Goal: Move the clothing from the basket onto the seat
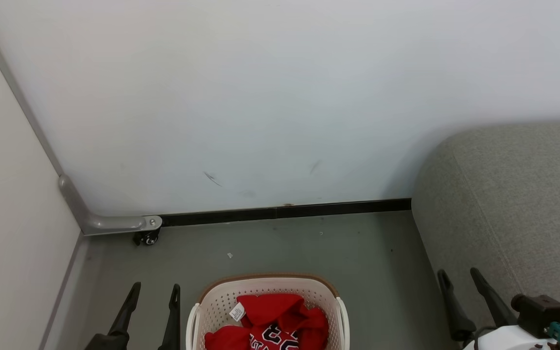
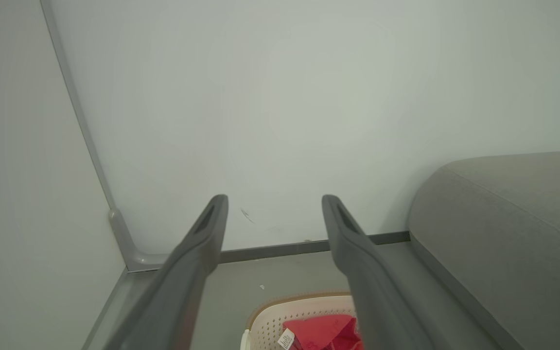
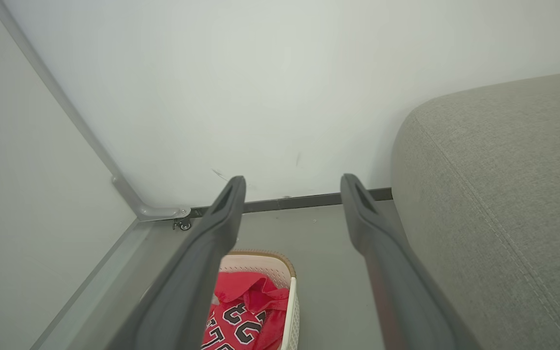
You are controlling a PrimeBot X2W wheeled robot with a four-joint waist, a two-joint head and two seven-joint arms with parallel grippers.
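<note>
- One jersey (image 1: 272, 323), red, lies crumpled in a heap inside the basket (image 1: 270, 281), not on the sofa (image 1: 513, 204).
- The heap is too bunched to show a long axis. Its white tag (image 1: 236, 311) sits at the heap's left side, and the black number patch (image 1: 274, 336) faces up at the near side.
- One basket, cream with a brown rim, stands on the grey floor (image 1: 309, 248) with its far rim toward the wall (image 1: 260, 97). Its near end is cut off by the head view's edge, so its long axis cannot be told.
- One sofa, grey, stands to the basket's right, apart from it, with bare floor between them.
- Left jaws: two fingers (image 1: 127, 311) spread apart, gripping nothing, left of the basket and pointing toward the wall.
- Right jaws: two fingers (image 1: 450, 301) likewise spread and unladen, between basket and sofa, at the sofa's edge.
- One caster (image 1: 148, 238) shows at the foot of the left panel (image 1: 8, 218).
</note>
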